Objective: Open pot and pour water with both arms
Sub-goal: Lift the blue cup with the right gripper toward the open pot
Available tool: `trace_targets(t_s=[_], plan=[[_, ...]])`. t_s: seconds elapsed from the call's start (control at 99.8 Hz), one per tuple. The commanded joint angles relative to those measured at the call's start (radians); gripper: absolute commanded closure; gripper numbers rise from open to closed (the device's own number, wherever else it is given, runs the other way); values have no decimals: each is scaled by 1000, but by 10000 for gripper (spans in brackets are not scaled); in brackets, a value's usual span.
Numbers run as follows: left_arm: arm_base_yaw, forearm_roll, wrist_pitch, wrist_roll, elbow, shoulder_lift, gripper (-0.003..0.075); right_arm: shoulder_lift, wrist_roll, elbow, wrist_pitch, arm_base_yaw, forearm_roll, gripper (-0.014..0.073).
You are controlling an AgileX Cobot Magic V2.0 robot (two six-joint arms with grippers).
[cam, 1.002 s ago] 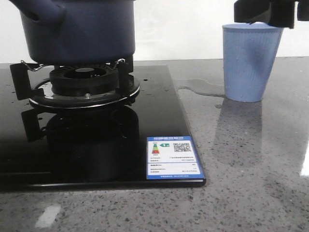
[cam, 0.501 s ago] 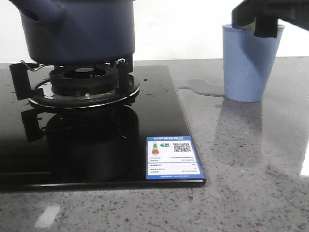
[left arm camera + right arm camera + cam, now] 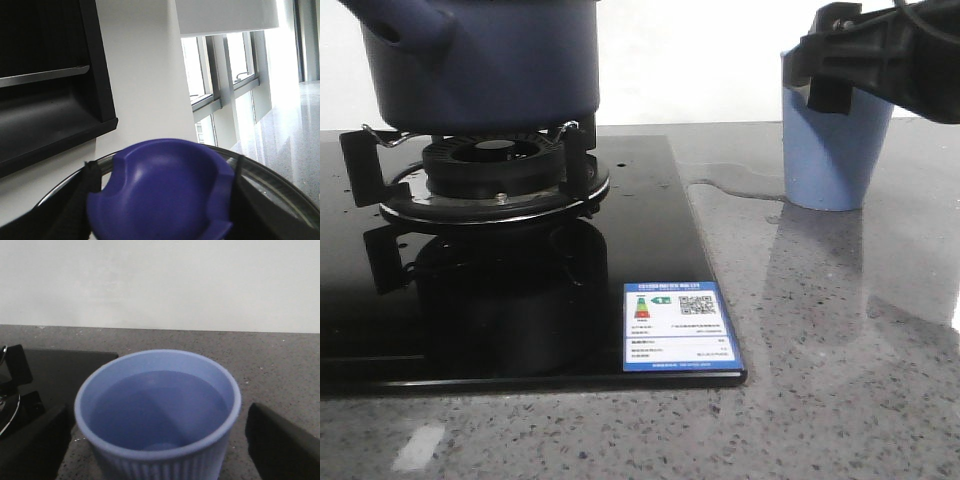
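Observation:
The dark navy pot (image 3: 485, 60) sits on the gas burner (image 3: 495, 180) at the far left; its top is cut off by the frame. In the left wrist view, my left gripper (image 3: 162, 200) is shut on the purple-blue lid knob (image 3: 160, 190). The glass lid's metal rim (image 3: 280, 175) shows around it, held up with wall and windows behind. My right gripper (image 3: 850, 60) is open around the upper part of the ribbed light-blue cup (image 3: 830, 150). In the right wrist view the cup (image 3: 157, 410) holds water and stands between the fingers (image 3: 282, 445), with gaps on both sides.
The black glass stove top (image 3: 650, 230) with a blue label (image 3: 678, 327) covers the left of the grey speckled counter (image 3: 840, 330). A water puddle (image 3: 730, 180) lies on the counter beside the cup. A white wall stands behind.
My right gripper has come down and moved left over the cup and now straddles its upper part. The pot and cup have not moved.

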State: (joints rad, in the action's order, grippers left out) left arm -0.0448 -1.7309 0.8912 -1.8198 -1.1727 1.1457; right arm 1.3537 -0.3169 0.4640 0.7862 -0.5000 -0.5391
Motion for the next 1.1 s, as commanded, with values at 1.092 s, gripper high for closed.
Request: trace_targets(t_s=[1.092], plan=[[0,-98,32,4,-37,-26,491,173,176,79,146,110,160,4]])
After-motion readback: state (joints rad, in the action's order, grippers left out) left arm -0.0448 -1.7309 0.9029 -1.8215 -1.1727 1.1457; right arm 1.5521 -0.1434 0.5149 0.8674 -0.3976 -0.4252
